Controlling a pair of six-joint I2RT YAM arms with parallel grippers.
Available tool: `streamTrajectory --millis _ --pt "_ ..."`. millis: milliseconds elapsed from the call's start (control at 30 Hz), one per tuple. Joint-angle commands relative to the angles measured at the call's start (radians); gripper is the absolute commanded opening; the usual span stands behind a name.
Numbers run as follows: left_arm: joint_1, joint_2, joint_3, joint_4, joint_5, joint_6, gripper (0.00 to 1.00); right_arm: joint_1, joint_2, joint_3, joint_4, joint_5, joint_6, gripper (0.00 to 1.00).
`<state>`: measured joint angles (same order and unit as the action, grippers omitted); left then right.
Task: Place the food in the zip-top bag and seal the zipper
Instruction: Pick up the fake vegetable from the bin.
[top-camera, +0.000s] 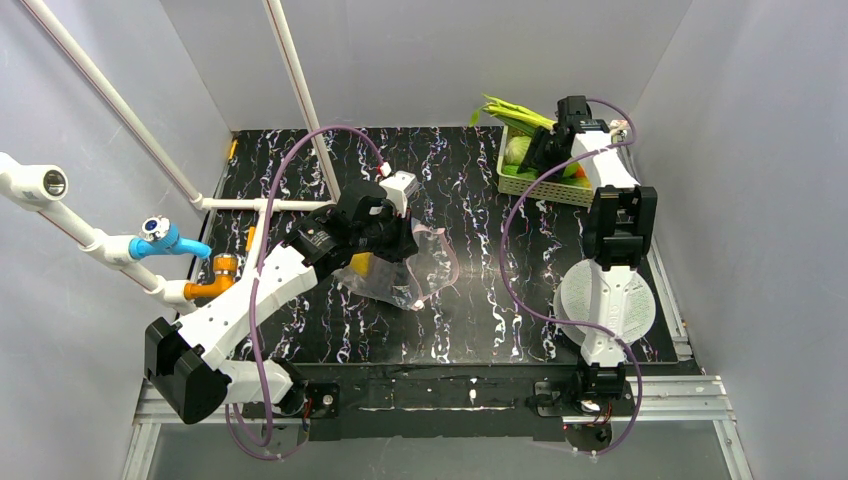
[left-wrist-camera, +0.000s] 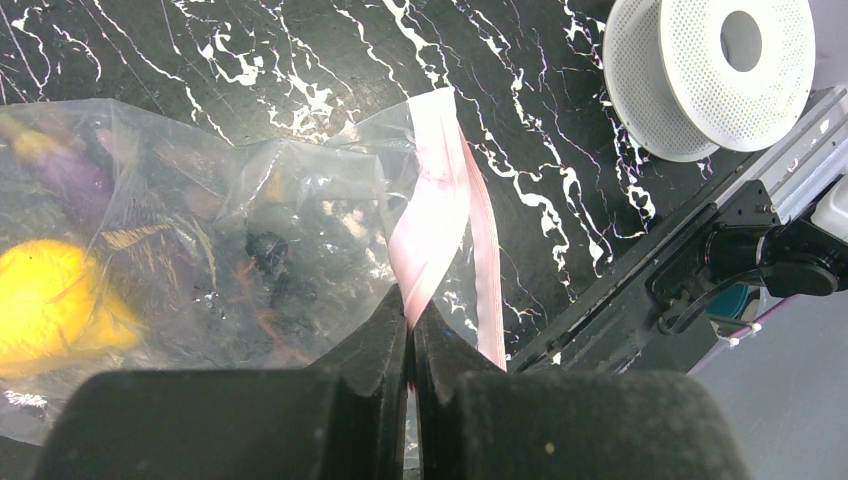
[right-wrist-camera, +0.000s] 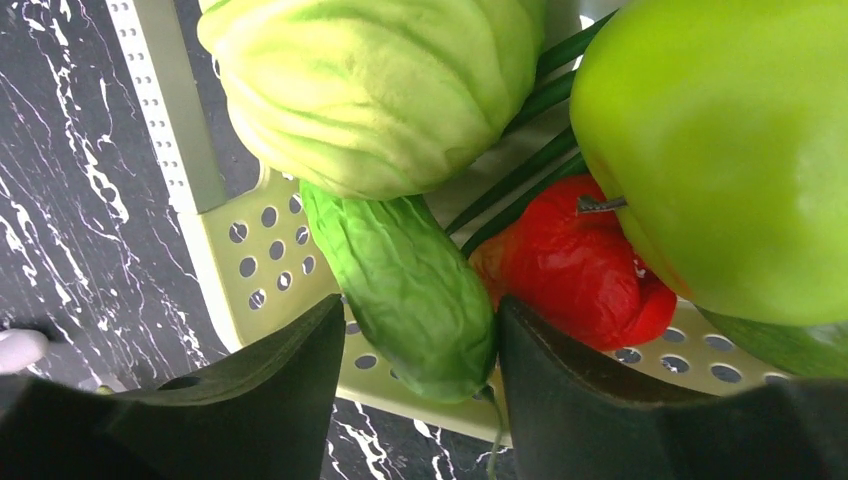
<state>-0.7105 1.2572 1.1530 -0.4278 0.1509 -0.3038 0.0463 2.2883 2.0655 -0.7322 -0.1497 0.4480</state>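
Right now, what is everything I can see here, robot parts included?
zip-top bag: one, clear, mid-table
zipper: one, pink, bag's edge
food in bag: yellow piece, purple piece
basket: one, pale green, far right
food in basket: pale cabbage, green cucumber, red piece, big green piece
leek: one, green, across basket
spool: one, white, near right
pipes: white, left side
table: one, black marbled
left end effector: one, black, shut on zipper
right end effector: one, black, open astride cucumber

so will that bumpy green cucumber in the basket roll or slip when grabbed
The cucumber looks tapered and faintly shiny, so it may slip from a pinch. Its round body could roll, though the cabbage resting against it probably steadies it.
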Motion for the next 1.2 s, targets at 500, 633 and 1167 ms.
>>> streamTrajectory --millis 500,633,1167 --pt "-0.001 -0.01 0.031 -0.014 0.004 0.0 0.0 0.0 -0.203 -0.046 0.034 -0.047 0.007 0.18" --pt "0.0 -0.009 0.028 -0.01 0.005 -0.003 0.0 -0.002 -0.284 -0.12 0.048 -0.019 0.005 0.14" --pt "0.0 0.011 0.023 -0.006 -0.002 -0.007 0.0 0.027 -0.74 -0.827 0.265 -0.18 0.109 0.01"
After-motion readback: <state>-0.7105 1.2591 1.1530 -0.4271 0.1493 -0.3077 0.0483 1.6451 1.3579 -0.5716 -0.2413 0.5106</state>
